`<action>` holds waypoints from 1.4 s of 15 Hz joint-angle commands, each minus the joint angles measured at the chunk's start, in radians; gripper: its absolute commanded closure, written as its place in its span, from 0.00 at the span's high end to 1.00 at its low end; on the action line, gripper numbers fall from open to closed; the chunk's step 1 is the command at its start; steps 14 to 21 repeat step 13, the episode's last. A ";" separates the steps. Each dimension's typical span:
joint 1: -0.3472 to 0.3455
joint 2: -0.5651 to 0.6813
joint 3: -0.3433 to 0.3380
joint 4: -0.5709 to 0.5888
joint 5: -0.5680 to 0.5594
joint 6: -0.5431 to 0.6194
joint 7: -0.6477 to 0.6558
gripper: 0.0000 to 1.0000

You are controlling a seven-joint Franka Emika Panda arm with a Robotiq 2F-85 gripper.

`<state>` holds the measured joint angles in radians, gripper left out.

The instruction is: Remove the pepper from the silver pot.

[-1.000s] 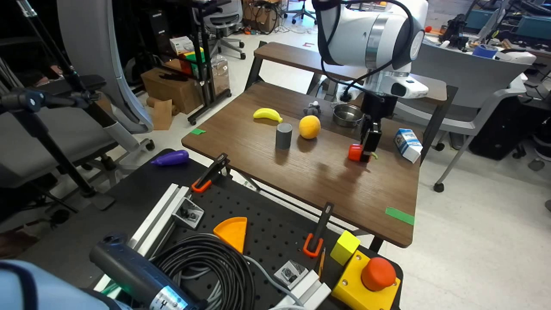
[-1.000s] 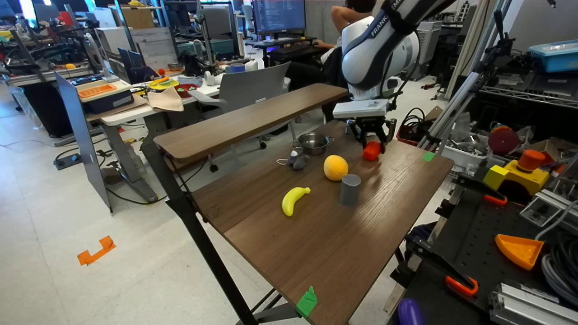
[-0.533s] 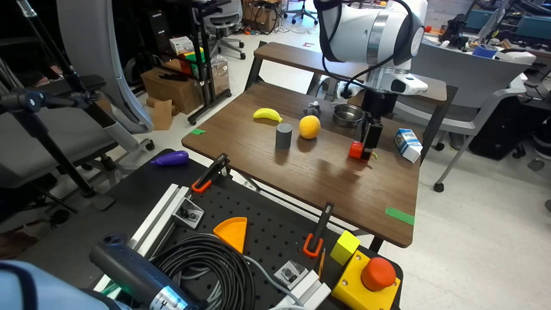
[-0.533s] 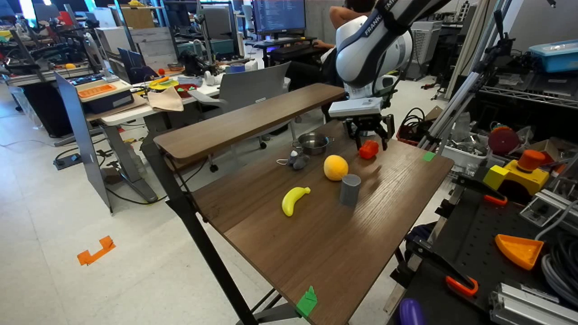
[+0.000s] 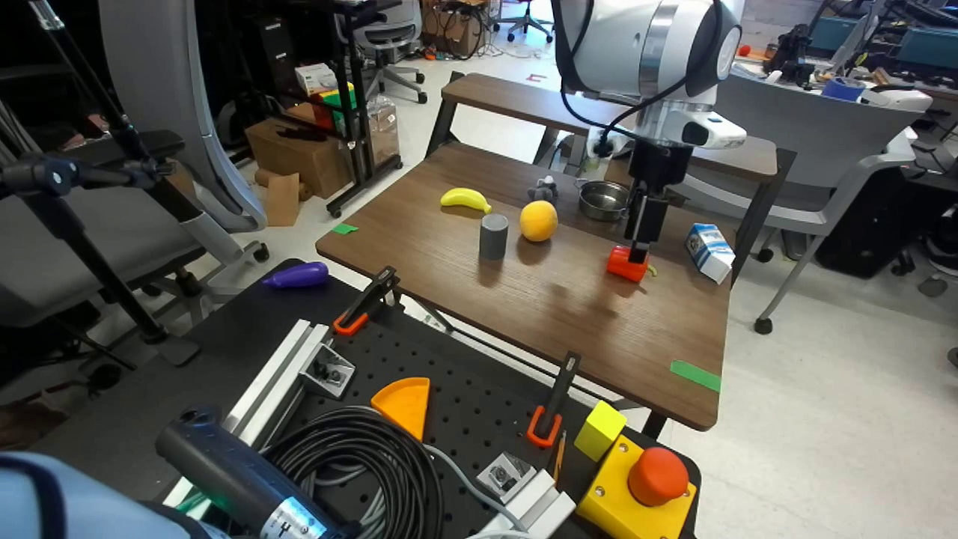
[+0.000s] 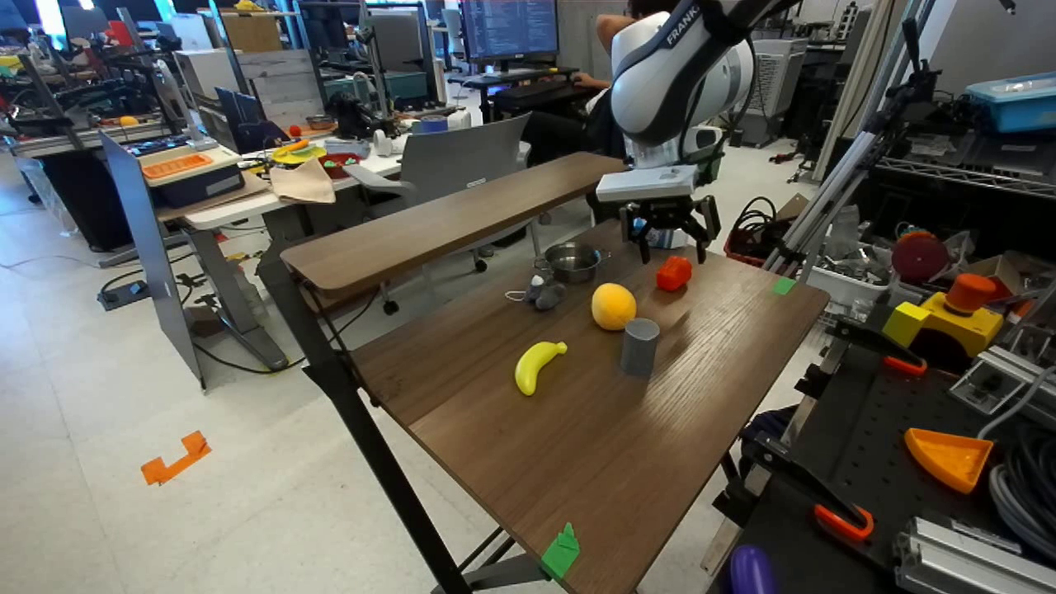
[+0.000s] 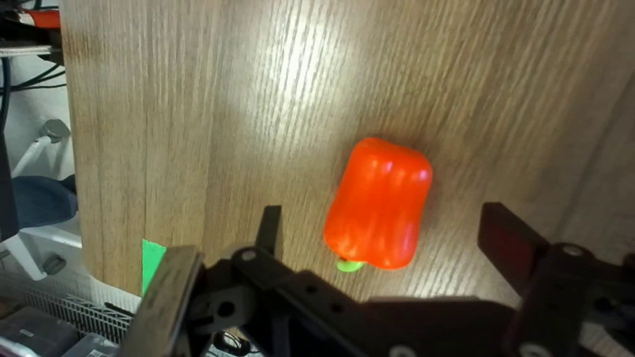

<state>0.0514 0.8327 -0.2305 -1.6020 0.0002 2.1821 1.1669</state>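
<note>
Pepper (image 7: 379,206) on the surface (image 6: 536,454), outside the pot (image 6: 572,271)

In an exterior view the hand (image 6: 673,254) hangs just above the pepper, right of the frame's centre, its fingers (image 6: 701,249) parted wide and holding nothing. The wrist view shows the pepper lying right of centre, a finger to each side of it with a gap between, its green stem (image 7: 349,266) toward the bottom of the frame. In both exterior views the pot stands to the pepper's left and higher in the frame. In an exterior view the orange (image 6: 614,308) sits between the pot and the upright cylinder (image 6: 639,348), the banana (image 6: 530,371) lies lower left, and a toy (image 6: 544,294) lies near the pot. A carton (image 5: 707,251) lies near the right edge of the surface in an exterior view.
</note>
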 commanded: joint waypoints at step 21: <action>0.003 -0.190 0.055 -0.102 -0.005 -0.029 -0.076 1.00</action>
